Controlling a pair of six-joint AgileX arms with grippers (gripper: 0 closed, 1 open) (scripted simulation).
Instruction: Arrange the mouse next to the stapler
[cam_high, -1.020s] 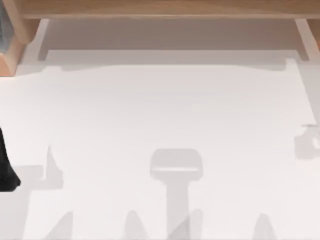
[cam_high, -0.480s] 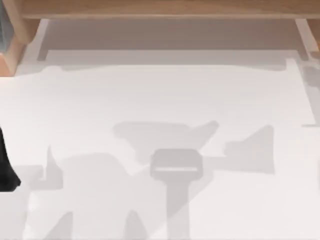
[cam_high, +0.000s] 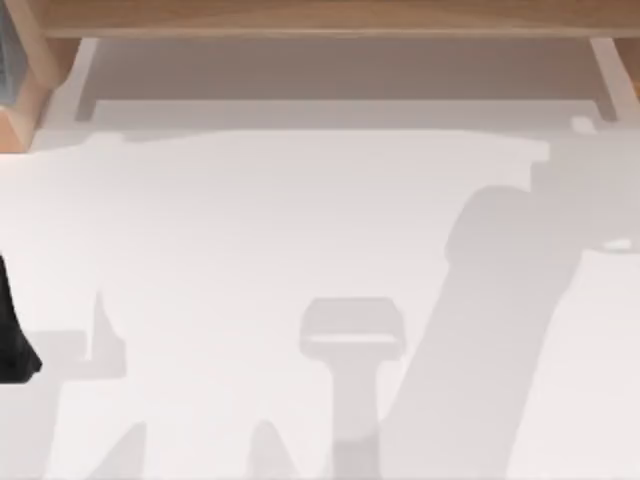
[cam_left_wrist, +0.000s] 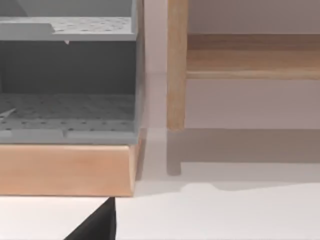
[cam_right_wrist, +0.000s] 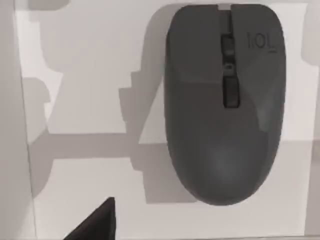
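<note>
Your mouse (cam_right_wrist: 224, 102) lies flat on the white counter (cam_right_wrist: 90, 165) directly under the right wrist camera: a dark grey body with a scroll wheel set in the seam between its two buttons, and faint lettering on one button (too small to read). It rests alone, with nothing touching it, and its shadow falls on the counter beside it. At the edge of that same view you see a dark wedge (cam_right_wrist: 95, 222), probably part of the right end effector, but you cannot tell from it whether the fingers are released or clenched.

From above, you see the bare white counter (cam_high: 250, 220) crossed by grey shadows, the broadest running diagonally across the right half. A wooden shelf frame (cam_high: 320, 18) spans the far edge, and a black shape (cam_high: 12, 335) sits at the left edge.

The left wrist camera faces a grey perforated organizer (cam_left_wrist: 67, 75) on a wooden base (cam_left_wrist: 65, 170), just beside a wooden post (cam_left_wrist: 176, 65) of the frame. A dark wedge (cam_left_wrist: 97, 225) shows at that picture's edge too; the left end effector's state cannot be told.
</note>
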